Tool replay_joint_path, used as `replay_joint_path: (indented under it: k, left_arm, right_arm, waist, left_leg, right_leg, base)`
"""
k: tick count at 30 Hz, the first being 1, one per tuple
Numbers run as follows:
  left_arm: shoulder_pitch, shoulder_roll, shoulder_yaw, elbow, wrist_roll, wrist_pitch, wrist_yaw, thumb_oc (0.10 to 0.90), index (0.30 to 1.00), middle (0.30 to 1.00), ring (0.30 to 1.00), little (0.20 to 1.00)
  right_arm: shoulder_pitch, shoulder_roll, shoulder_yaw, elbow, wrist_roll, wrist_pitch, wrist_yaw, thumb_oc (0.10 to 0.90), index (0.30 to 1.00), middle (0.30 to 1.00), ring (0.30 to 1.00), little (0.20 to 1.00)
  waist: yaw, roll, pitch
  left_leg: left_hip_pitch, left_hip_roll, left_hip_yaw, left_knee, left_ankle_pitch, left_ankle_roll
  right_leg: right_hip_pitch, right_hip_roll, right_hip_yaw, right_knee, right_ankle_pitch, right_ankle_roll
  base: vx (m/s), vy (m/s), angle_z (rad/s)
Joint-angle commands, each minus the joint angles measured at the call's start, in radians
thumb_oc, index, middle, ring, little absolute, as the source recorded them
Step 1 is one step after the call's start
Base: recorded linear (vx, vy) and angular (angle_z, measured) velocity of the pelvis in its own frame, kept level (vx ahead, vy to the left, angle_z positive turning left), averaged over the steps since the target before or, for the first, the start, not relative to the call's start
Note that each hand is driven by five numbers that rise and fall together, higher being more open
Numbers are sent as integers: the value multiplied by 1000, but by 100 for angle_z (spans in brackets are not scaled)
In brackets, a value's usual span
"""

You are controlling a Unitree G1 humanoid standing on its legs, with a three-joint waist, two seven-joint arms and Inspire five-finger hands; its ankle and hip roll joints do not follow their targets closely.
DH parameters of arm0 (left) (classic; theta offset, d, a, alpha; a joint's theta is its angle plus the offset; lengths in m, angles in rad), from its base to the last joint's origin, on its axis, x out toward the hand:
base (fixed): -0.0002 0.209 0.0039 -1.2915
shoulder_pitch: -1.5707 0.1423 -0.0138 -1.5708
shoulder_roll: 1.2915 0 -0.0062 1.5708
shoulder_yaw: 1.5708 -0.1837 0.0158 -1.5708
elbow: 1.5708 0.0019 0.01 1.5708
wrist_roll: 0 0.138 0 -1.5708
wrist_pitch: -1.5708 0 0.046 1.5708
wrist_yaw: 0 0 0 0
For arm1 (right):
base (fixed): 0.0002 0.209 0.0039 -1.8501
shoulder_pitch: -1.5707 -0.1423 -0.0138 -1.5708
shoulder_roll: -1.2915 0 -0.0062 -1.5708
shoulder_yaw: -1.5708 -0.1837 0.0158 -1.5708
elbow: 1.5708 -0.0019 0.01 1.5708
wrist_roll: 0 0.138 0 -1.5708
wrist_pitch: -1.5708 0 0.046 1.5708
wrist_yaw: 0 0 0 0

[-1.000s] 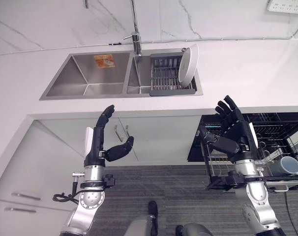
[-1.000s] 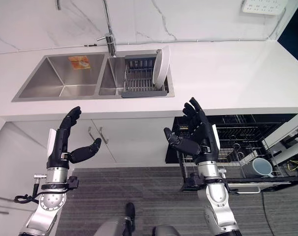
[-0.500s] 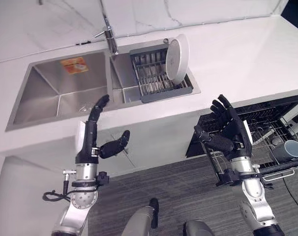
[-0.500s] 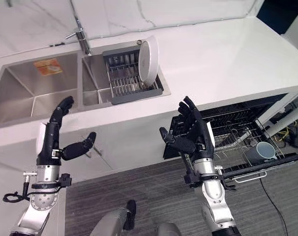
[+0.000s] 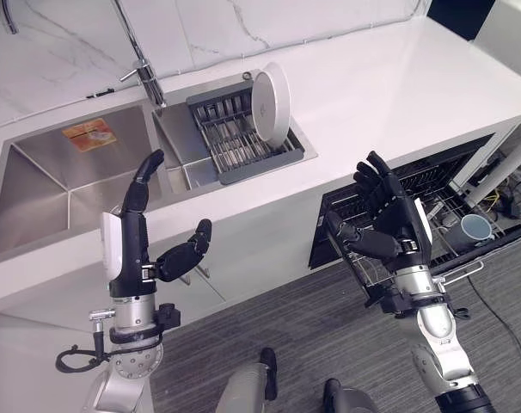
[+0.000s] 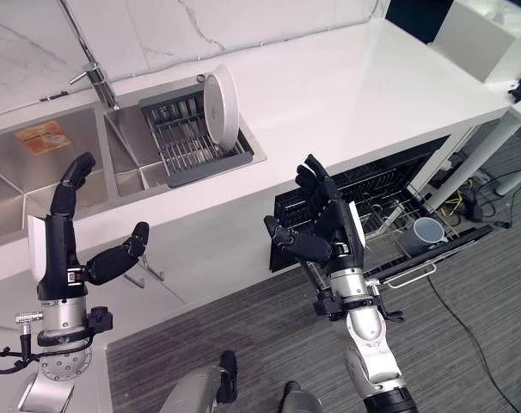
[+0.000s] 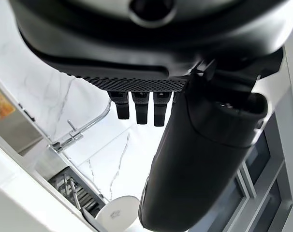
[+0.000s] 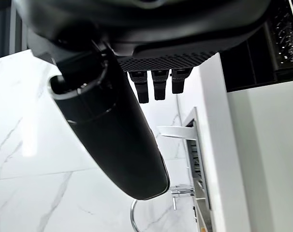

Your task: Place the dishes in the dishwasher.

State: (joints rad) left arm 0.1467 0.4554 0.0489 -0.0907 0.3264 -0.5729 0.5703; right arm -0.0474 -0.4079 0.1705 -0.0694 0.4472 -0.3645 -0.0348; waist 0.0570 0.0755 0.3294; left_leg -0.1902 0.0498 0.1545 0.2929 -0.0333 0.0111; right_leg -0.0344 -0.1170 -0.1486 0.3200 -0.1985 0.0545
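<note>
Fingers of both hands (image 5: 389, 225) stay spread, empty.

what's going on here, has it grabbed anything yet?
Not yet. Both hands are raised, open and empty in front of the counter: the left hand below the sink, the right hand in front of the open dishwasher. A white plate stands on edge in the drying rack in the sink's right basin. A mug already sits in the pulled-out dishwasher rack.
</note>
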Motion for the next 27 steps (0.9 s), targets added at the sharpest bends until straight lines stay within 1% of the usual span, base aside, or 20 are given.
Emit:
replay_joint_path:
  k: [1, 2, 4, 5, 6, 7, 8, 9, 10, 12, 13, 14, 16, 17, 18, 19, 21, 24, 25, 27]
  left_arm:
    - [-32, 31, 10, -85, -2, -102, 49, 800, 900, 900, 900, 900]
    - [-35, 30, 5, -86, -11, -125, 18, 800, 900, 900, 900, 900]
    - [-41, 23, -14, -90, -125, -178, -119, 800, 900, 900, 900, 900]
    - [-44, 21, -23, -94, -199, -185, -196, 800, 900, 900, 900, 900]
    - [-47, 14, -36, -101, -312, -179, -317, 800, 900, 900, 900, 900]
    - [-49, 8, -44, -109, -444, -146, -445, 800, 900, 900, 900, 900]
    - [-51, -4, -58, -117, -579, -83, -600, 800, 900, 900, 900, 900]
    - [-52, -9, -65, -118, -627, -54, -650, 800, 900, 900, 900, 900]
    - [-62, -25, -117, -115, -701, 2, -810, 800, 900, 900, 900, 900]
    - [-75, -24, -173, -110, -685, 18, -898, 800, 900, 900, 900, 900]
    - [-81, -22, -198, -105, -695, 59, -941, 800, 900, 900, 900, 900]
    - [-89, -21, -225, -93, -725, 121, -981, 800, 900, 900, 900, 900]
    - [-95, -17, -262, -60, -702, 173, -1017, 800, 900, 900, 900, 900]
    - [-105, -5, -293, -24, -635, 166, -1031, 800, 900, 900, 900, 900]
    - [-121, 16, -339, 24, -543, 164, -1015, 800, 900, 900, 900, 900]
    - [-146, 41, -391, 98, -407, 149, -958, 800, 900, 900, 900, 900]
    - [-164, 52, -422, 141, -331, 150, -912, 800, 900, 900, 900, 900]
    - [-200, 48, -465, 262, -319, 184, -857, 800, 900, 900, 900, 900]
    - [-211, 41, -493, 332, -273, 195, -829, 800, 900, 900, 900, 900]
    - [-213, 18, -515, 427, -262, 254, -774, 800, 900, 900, 900, 900]
  right_arm:
    - [-59, -15, -14, -100, 2, -104, 7, 800, 900, 900, 900, 900]
    - [-56, -14, -16, -107, -7, -114, -1, 800, 900, 900, 900, 900]
    - [-55, -10, -20, -114, -22, -130, -26, 800, 900, 900, 900, 900]
    - [-54, -9, -24, -115, -23, -134, -32, 800, 900, 900, 900, 900]
    - [-53, -9, -29, -115, -23, -139, -41, 800, 900, 900, 900, 900]
    - [-52, -7, -32, -116, -26, -142, -48, 800, 900, 900, 900, 900]
    - [-53, -5, -35, -116, -30, -147, -59, 800, 900, 900, 900, 900]
    - [-53, -4, -36, -116, -31, -148, -62, 800, 900, 900, 900, 900]
    - [-57, -1, -43, -110, -32, -161, -73, 800, 900, 900, 900, 900]
    - [-64, -3, -53, -106, -24, -168, -74, 800, 900, 900, 900, 900]
    - [-68, -6, -60, -103, -17, -170, -72, 800, 900, 900, 900, 900]
    - [-72, -12, -68, -99, -7, -173, -67, 800, 900, 900, 900, 900]
    - [-79, -21, -71, -90, 2, -186, -65, 800, 900, 900, 900, 900]
    - [-86, -30, -75, -83, 13, -190, -59, 800, 900, 900, 900, 900]
    - [-98, -46, -82, -72, 35, -196, -48, 800, 900, 900, 900, 900]
    - [-115, -64, -84, -61, 60, -195, -36, 800, 900, 900, 900, 900]
    - [-123, -72, -87, -56, 74, -196, -26, 800, 900, 900, 900, 900]
    - [-138, -90, -84, -54, 103, -191, -18, 800, 900, 900, 900, 900]
    - [-142, -91, -85, -55, 108, -185, -7, 800, 900, 900, 900, 900]
    - [-151, -93, -85, -51, 111, -181, 4, 800, 900, 900, 900, 900]
  waist:
    - [-2, -11, -106]
    - [-5, -10, -108]
    - [-11, -7, -111]
    - [-13, -6, -111]
    - [-14, -5, -112]
    - [-15, -7, -110]
    - [-17, -3, -109]
    - [-18, -2, -111]
    - [-24, 1, -112]
    - [-33, 2, -112]
    - [-37, 3, -112]
    - [-42, 6, -112]
    - [-49, 9, -113]
    - [-55, 11, -114]
    - [-62, 12, -115]
    - [-74, 13, -118]
    - [-81, 13, -118]
    - [-97, 11, -121]
    - [-106, 10, -123]
    - [-115, 7, -124]
  left_leg:
    - [-79, 26, -109, 7, -55, -82]
    - [-85, 36, -100, 7, -51, -86]
    - [-93, 49, -91, 7, -46, -92]
    - [-94, 51, -90, 7, -45, -93]
    - [-94, 53, -91, 7, -42, -95]
    - [-87, 50, -90, 7, -46, -96]
    - [-90, 54, -92, 7, -40, -95]
    - [-92, 55, -93, 7, -39, -95]
    - [-90, 58, -94, 7, -37, -94]
    - [-85, 62, -93, 7, -38, -95]
    - [-84, 62, -93, 7, -38, -96]
    - [-82, 63, -92, 7, -38, -98]
    - [-79, 64, -90, 7, -38, -98]
    - [-77, 64, -88, 7, -38, -97]
    - [-74, 64, -87, 7, -39, -98]
    - [-68, 65, -84, 7, -42, -97]
    - [-67, 65, -83, 7, -43, -97]
    - [-62, 68, -76, 7, -43, -96]
    - [-62, 71, -70, 7, -43, -96]
    - [-59, 77, -59, 7, -42, -97]
  right_leg:
    - [67, 8, -55, -20, -68, 12]
    - [66, 11, -64, -20, -70, 10]
    - [64, 21, -68, -20, -73, 5]
    - [63, 25, -67, -20, -73, 4]
    - [63, 29, -66, -20, -71, 4]
    - [69, 28, -64, -20, -76, 4]
    - [66, 33, -63, -20, -71, 3]
    - [64, 35, -62, -20, -70, 2]
    - [62, 40, -60, -20, -65, 2]
    - [62, 45, -58, -20, -63, 1]
    - [62, 47, -55, -20, -62, 1]
    - [62, 49, -51, -20, -61, 0]
    - [63, 51, -46, -20, -60, 1]
    - [63, 52, -42, -20, -59, 1]
    - [63, 54, -35, -20, -57, 1]
    - [64, 56, -26, -20, -57, 2]
    - [63, 57, -20, -20, -56, 1]
    - [63, 58, -9, -20, -56, 1]
    - [63, 59, -5, -20, -56, 1]
    - [62, 58, -4, -20, -55, 0]
  base:
    - [-64, -64, 2]
    - [-85, -72, 1]
    - [-82, -73, 7]
    - [-44, -55, 12]
    - [-18, -52, 13]
    - [-34, -48, 12]
    - [-26, -33, 11]
    - [-48, -45, 8]
    - [-23, -45, 4]
    - [-9, -22, 0]
    - [0, 0, 0]
    - [0, 0, 0]
    - [3, 8, -2]
    - [15, 26, -6]
    - [31, 42, -13]
    - [29, 37, -13]
    - [25, 30, -12]
    - [28, 26, -8]
    - [32, 20, -10]
    - [29, 15, -8]
